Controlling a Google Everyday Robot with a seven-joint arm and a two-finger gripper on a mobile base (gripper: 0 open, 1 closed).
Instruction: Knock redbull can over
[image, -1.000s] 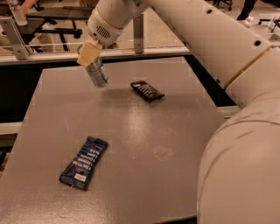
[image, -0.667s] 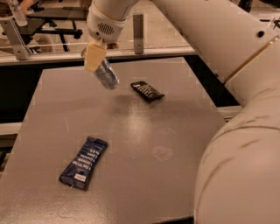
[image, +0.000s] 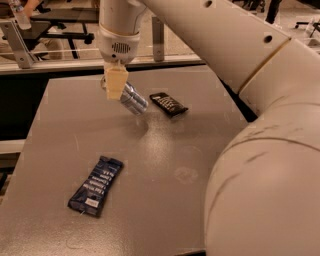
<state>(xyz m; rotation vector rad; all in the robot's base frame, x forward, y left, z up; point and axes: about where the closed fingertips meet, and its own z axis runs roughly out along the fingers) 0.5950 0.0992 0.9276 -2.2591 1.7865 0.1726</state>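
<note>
Gripper (image: 115, 84) against the tilted redbull can (image: 133, 99) over a grey table (image: 165, 210).
The gripper hangs from the white arm (image: 240, 60) above the far part of the table, its cream end pointing down; whether it is spread or pressed together cannot be told. The redbull can sits immediately to the lower right of the gripper and touches it. It is steeply tilted, with one end hidden behind the gripper and the other pointing away to the right, low over the tabletop. A small dark wrapper (image: 169, 104) lies flat further to the right of the gripper, just beyond the can and apart from it. A blue wrapper (image: 96, 185) lies flat well below the gripper, slightly to its left, toward the near edge.
</note>
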